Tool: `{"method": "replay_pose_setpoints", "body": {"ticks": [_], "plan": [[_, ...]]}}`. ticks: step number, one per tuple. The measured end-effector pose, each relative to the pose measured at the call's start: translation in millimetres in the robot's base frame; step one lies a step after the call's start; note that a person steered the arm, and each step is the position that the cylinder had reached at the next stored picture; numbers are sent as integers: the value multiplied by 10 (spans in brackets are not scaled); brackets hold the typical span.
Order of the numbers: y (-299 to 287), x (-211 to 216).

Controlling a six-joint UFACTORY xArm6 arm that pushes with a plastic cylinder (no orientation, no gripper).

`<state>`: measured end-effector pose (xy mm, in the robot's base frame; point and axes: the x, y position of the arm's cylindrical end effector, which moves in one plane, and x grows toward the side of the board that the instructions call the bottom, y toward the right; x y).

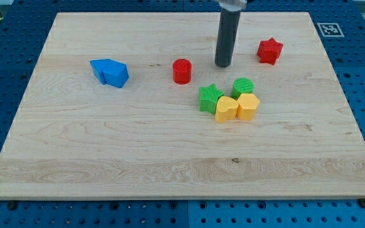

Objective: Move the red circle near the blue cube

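On the pale wooden bench (75, 145), from the view's left: two blue plastic blocks touching, cube among them (110, 73); small red plastic circle (182, 71) well apart to their right; my tip (224, 65) near the circle's right, not touching. No pincer is fitted, so its state cannot be told. Best, I judge: settle directly right of the circle, push straight left, stopping short of the blue.

No readable text; square fiducial marker (329, 29) on blue table just off board corner.

Red circle (182, 71), blue cube (109, 72), pale wooden board (106, 152), dark rod (225, 38).
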<state>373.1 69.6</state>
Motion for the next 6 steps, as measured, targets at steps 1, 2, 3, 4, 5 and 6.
{"method": "replay_pose_setpoints", "body": {"ticks": [1, 2, 3, 4, 5, 6], "plan": [[-81, 72], [-149, 68], [-368, 68], [-578, 68], [-827, 68], [-1024, 68]]}}
